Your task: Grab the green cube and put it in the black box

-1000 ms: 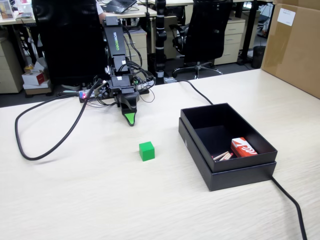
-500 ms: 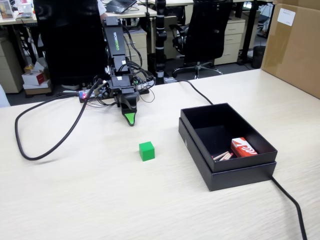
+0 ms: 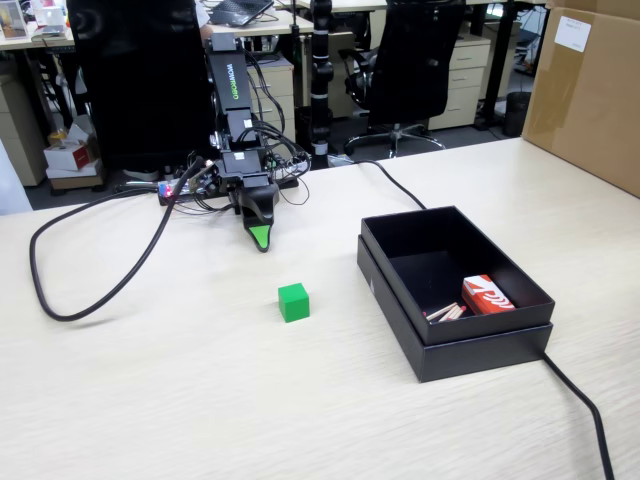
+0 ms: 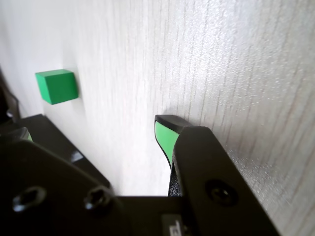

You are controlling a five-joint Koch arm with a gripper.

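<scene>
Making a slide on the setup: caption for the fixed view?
Koch arm's gripper resting near the green cube, left of the black box.

green cube (image 3: 293, 301): on table, apart from end effector (image 3: 260, 238) | black box (image 3: 452, 334): right

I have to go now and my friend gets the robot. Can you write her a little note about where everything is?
Gripper: holding nothing, low over the table near the arm's base; whether it is open or shut cannot be told.
Green cube: alone on the table, in front of the gripper, not touched.
Black box: to the cube's right in the fixed view, open.
Done: nothing yet.
Left: grab the cube, put it in the box.
</scene>
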